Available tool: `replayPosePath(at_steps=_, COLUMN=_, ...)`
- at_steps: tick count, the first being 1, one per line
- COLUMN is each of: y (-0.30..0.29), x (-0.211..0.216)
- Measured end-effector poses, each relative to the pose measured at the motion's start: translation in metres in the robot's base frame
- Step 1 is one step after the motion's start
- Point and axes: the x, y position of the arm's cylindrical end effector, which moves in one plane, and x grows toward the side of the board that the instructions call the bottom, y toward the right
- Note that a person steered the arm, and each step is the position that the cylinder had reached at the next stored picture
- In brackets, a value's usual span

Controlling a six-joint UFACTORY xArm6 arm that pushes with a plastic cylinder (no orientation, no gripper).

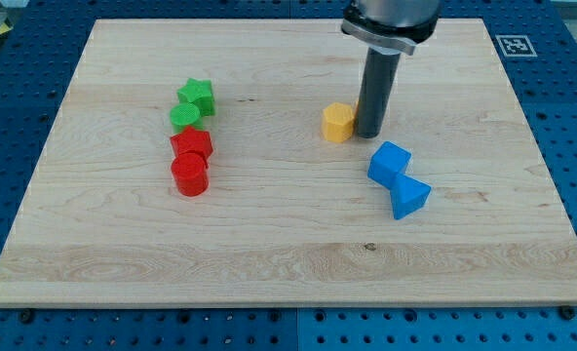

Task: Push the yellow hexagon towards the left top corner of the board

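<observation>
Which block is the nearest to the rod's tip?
The yellow hexagon: it sits right beside my tip, on the view's left. The blue blocks lie farther off.

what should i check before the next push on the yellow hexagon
1. My tip at the yellow hexagon: ok, at its right side; actual contact: cannot tell.
2. Push side suits a leftward shove: ok.
3. Suits the upward part: not ok, tip is not below it.
4. Path to the top left corner of the board: ok, green blocks and red blocks sit lower left.
5. Blue blocks apart from tip: ok.
</observation>
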Motion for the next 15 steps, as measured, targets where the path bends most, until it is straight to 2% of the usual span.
replayPosePath(at_steps=2, y=-0.032, x=0.006)
replayPosePath(at_steps=4, y=-0.039, x=0.020)
replayPosePath(at_steps=7, y=-0.087, x=-0.013)
replayPosePath(at_steps=9, y=-0.047, x=-0.030)
replayPosePath(at_steps=10, y=-0.059, x=-0.036)
replayPosePath(at_steps=11, y=-0.090, x=-0.063)
replayPosePath(at_steps=12, y=-0.091, x=-0.090)
replayPosePath(at_steps=15, y=-0.127, x=-0.064)
